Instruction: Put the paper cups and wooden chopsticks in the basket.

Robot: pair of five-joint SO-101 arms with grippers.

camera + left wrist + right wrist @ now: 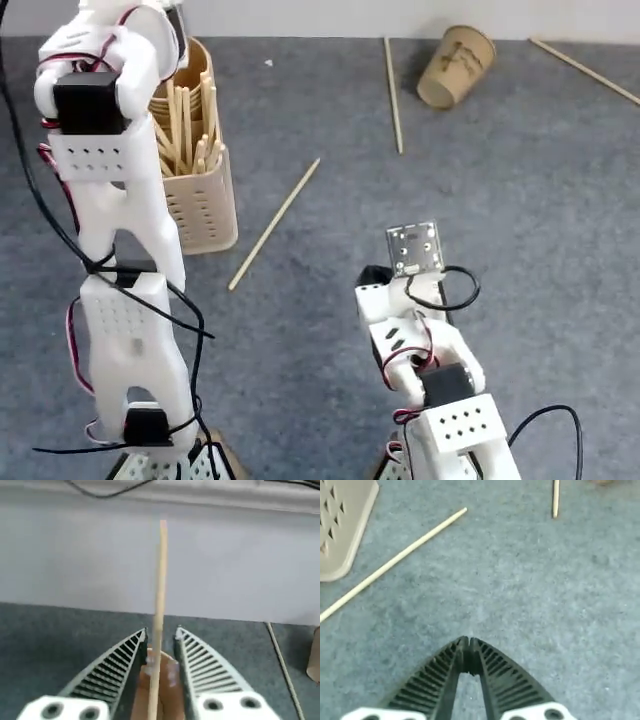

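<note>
The left pincer (161,635) is opening, releasing the held chopstick (161,580) over the basket (200,205). Risk: on release the stick may catch on chopsticks already standing inside and tip over the rim. The right pincer (469,642) is fully closed above the bare surface (540,230). A loose chopstick (275,222) lies just beside the basket. The paper cup (455,65) lies tipped near the far edge, with open room between.
</note>
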